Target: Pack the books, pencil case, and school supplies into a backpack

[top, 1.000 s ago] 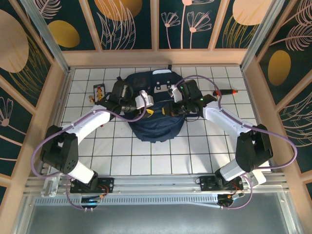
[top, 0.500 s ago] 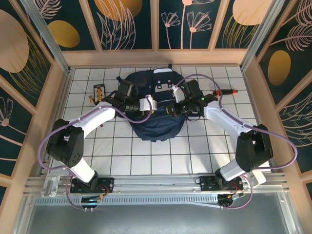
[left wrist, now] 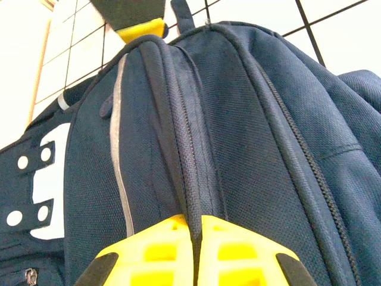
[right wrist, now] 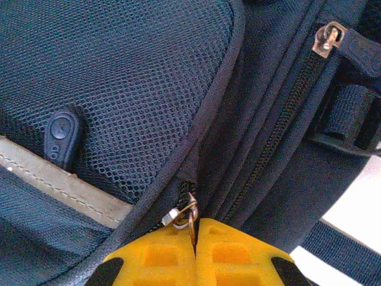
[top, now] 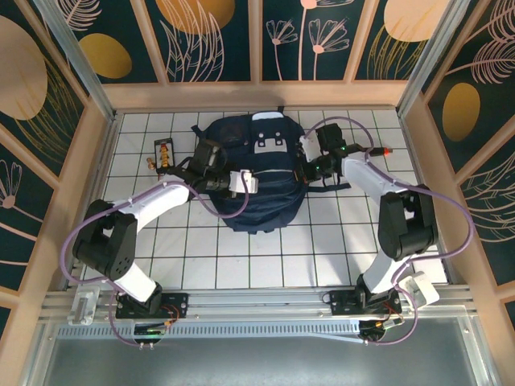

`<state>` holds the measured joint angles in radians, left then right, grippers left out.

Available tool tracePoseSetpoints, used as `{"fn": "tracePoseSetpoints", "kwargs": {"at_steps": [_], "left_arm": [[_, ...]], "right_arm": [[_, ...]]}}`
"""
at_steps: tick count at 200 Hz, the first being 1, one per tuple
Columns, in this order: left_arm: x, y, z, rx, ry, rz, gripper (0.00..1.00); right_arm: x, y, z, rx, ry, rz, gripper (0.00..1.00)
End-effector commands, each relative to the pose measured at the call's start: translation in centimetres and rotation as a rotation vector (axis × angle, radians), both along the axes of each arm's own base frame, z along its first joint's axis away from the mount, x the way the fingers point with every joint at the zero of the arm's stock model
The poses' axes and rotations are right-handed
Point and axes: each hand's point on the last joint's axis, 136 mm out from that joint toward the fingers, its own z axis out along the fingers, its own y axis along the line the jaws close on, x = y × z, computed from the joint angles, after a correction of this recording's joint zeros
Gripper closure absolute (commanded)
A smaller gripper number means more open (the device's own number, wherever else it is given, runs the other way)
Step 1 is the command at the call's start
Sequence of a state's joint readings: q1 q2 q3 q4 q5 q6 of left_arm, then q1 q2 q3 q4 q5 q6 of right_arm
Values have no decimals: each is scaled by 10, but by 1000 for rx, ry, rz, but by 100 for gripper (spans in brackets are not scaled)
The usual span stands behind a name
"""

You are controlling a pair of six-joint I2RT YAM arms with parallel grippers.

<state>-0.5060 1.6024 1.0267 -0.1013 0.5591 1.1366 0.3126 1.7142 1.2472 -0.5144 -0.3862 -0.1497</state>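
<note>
The dark navy backpack lies flat in the middle of the tiled table, and its top looks closed up. On its left side, my left gripper is shut on a raised seam ridge of the backpack, which runs up from between the yellow fingers. At the bag's right upper side, my right gripper is shut on a metal zipper pull beside the mesh pocket. The books, pencil case and school supplies are out of view.
A red-and-black handled tool lies on the tiles right of the bag, just behind my right arm. A small black card with orange pieces lies to the bag's left. Wooden walls border the table on three sides.
My left gripper has shut on the bag's seam. My right gripper, still shut, has moved back and to the right along the bag. The bag's top opening has drawn shut.
</note>
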Motion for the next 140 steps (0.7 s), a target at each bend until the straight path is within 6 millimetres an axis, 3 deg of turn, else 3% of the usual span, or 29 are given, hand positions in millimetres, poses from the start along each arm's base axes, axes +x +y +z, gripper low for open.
{"fn": "tracePoseSetpoints", "kwargs": {"at_steps": [1,18,36,64,79,101,140], "left_arm": [[-19,6,10,-25,-41,-83,100],[-20,9,5,10,-65,-100,100],[-29,13,-7,38,-82,-124,100],[-38,10,-16,82,-141,-171,100],[-41,10,-18,86,-152,-178,100],[-45,12,-19,84,-171,-194,100],[-51,16,-25,112,-208,-208,100]], "right_arm": [[50,-31,0,-80,-150,-31,100],[44,-11,5,-25,-234,166,100],[39,-4,10,-37,-364,334,100],[34,-17,29,31,-526,560,100],[51,-37,39,9,-597,531,100],[75,-56,32,-82,-587,513,100],[95,-49,19,-96,-590,443,99]]}}
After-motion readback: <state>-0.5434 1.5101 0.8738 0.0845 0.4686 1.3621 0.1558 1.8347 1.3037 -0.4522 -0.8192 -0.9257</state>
